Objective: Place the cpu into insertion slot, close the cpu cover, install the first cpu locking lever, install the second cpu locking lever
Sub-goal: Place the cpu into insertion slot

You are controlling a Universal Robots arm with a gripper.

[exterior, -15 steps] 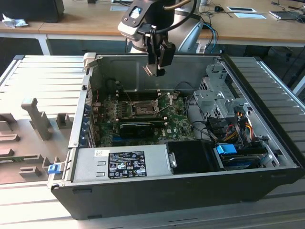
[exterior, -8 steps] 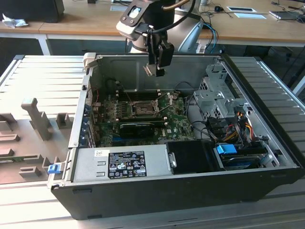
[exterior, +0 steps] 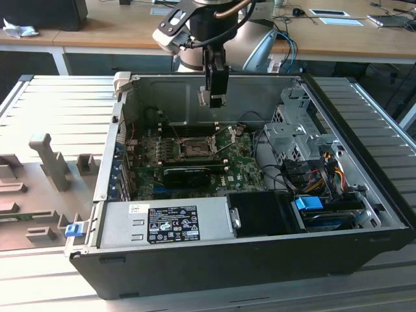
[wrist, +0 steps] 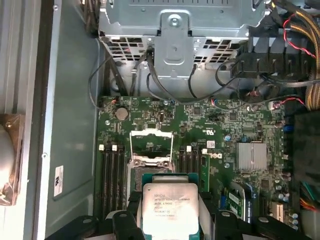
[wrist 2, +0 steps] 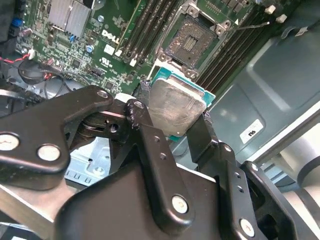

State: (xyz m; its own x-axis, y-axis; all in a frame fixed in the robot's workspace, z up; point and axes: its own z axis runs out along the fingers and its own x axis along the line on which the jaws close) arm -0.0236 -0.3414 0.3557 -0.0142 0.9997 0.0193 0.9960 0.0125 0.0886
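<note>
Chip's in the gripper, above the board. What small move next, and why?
Probably ease the gripper down toward the open socket, squaring the cpu over it: the cpu is clamped between the fingers, hangs clear above the board, and the socket looks empty.

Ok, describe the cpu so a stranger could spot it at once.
Inside the open black computer case, the gripper hangs above the green motherboard. It clamps the cpu: a small square with a dull silver top and teal rim, unlike the empty socket.

Soft, even light brightens the counter (exterior: 58,104); inside the computer case (exterior: 188,97) shadow gathers; the cpu (wrist: 170,207) shows pale glare in the first wrist view.
</note>
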